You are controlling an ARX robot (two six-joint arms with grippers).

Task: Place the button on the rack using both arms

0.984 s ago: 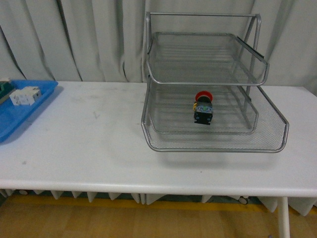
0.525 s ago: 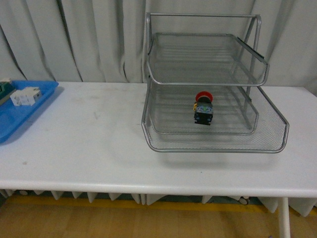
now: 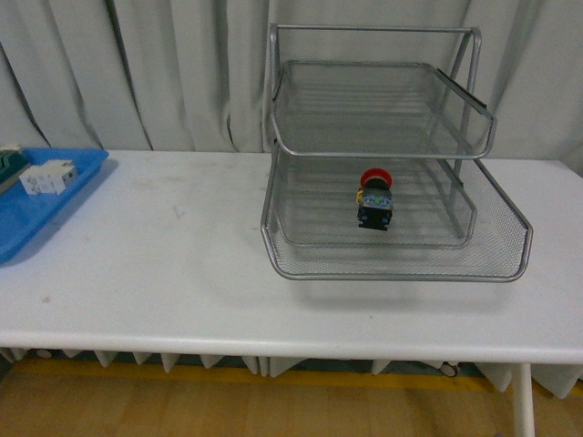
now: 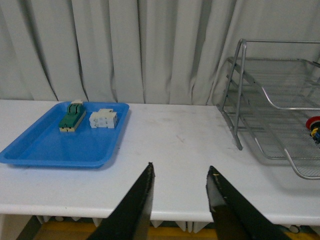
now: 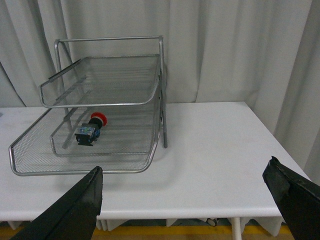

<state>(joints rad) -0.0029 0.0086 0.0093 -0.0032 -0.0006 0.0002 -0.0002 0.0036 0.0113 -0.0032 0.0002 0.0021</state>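
Note:
The button [image 3: 374, 198], red cap on a dark body, lies in the lower tier of the silver wire-mesh rack [image 3: 291, 259] on the table's right half; it also shows as the button [image 5: 90, 131] inside the rack [image 5: 30, 170] in the right wrist view, and only its red edge, the button [image 4: 315, 125], in the left wrist view beside the rack [image 4: 240, 100]. Neither arm appears in the front view. My left gripper [image 4: 180, 172] is open and empty over the table's front edge. My right gripper [image 5: 185, 175] is wide open and empty, well back from the rack.
A flat blue tray [image 3: 27, 228] sits at the table's left end, holding a white block [image 3: 47, 176] and a green-and-cream block [image 4: 71, 116]. Grey curtains hang behind. The white table [image 3: 164, 264] has its front edge near both grippers.

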